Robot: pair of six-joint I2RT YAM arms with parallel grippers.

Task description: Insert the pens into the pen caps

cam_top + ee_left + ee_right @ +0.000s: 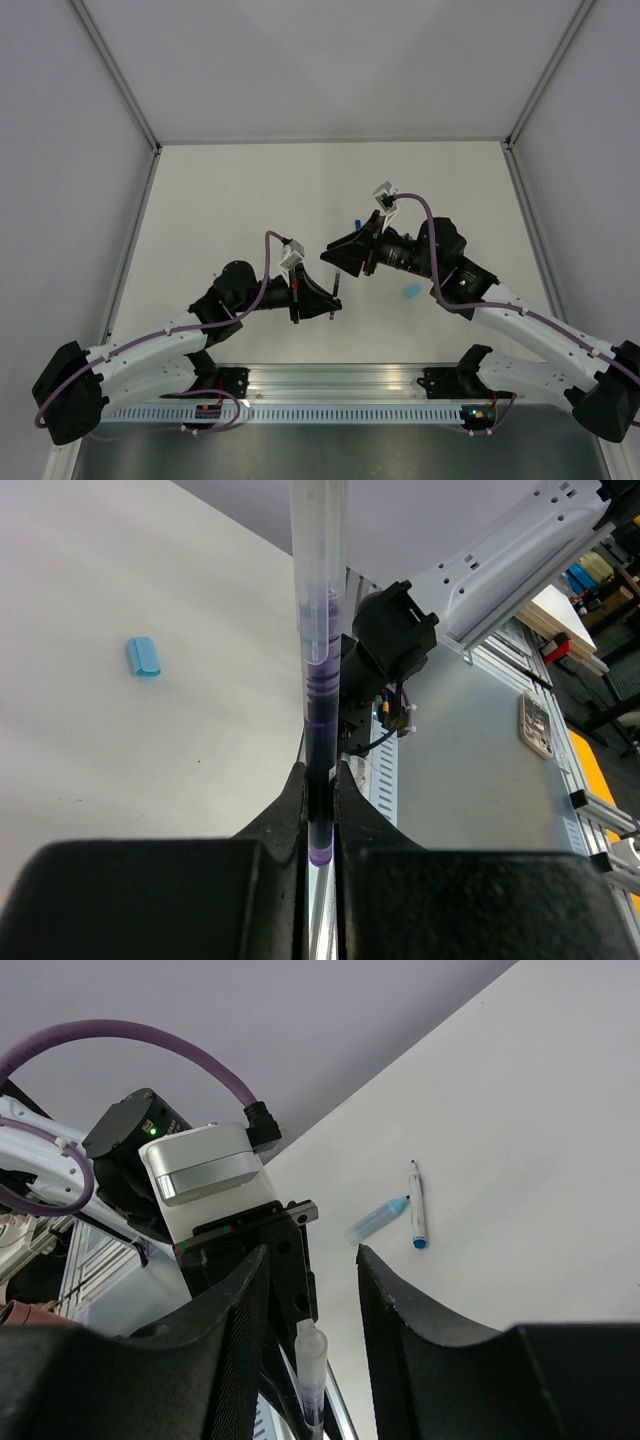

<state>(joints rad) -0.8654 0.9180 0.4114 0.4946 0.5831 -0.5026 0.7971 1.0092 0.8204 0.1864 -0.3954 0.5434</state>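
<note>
My left gripper (328, 298) (319, 775) is shut on the dark purple pen (319, 730) (335, 292) and holds it upright above the table. A clear, translucent sleeve (318, 550) covers the pen's upper end. My right gripper (337, 257) (312, 1260) is open, and its jaws stand on either side of that clear end (312, 1360) without touching it. A light blue cap (410, 293) (143, 657) lies on the table to the right. The white-barrelled pen (416, 1205) (358, 222) lies farther back beside a translucent, blue-tipped cap (378, 1219).
The white table (250, 200) is walled in by grey panels with metal frame posts (120, 80). An aluminium rail (340, 385) with both arm bases runs along the near edge. Purple cables (270, 250) loop over the arms.
</note>
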